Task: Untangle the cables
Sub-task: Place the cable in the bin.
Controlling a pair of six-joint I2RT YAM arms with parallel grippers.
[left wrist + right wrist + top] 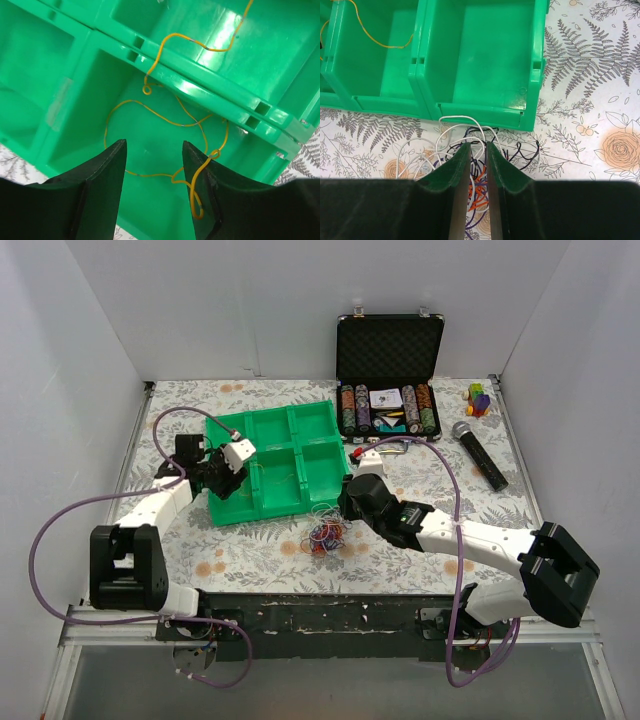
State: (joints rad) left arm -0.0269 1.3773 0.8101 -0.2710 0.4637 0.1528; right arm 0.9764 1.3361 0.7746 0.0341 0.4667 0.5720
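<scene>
The right arm stretches low from the near right corner of the desk (250, 555), the right pincer (478, 146) nearly closed above the tangled cables (327, 533) toward the near edge; a grasp cannot be told. Farther, the left pincer (154, 150) hangs released over the green tray (262, 512), an orange cable (165, 120) draped on one finger.

Floral table (250, 550), green tray (290, 445) ctr-left, cable tangle (327, 533) just beside, chip case (389, 340), mic (480, 453), blocks (479, 399) rt.

An orange cable (172, 34) sprawls across the green tray (60, 100), draped over one finger (220, 200) of the parted hand (154, 145).
</scene>
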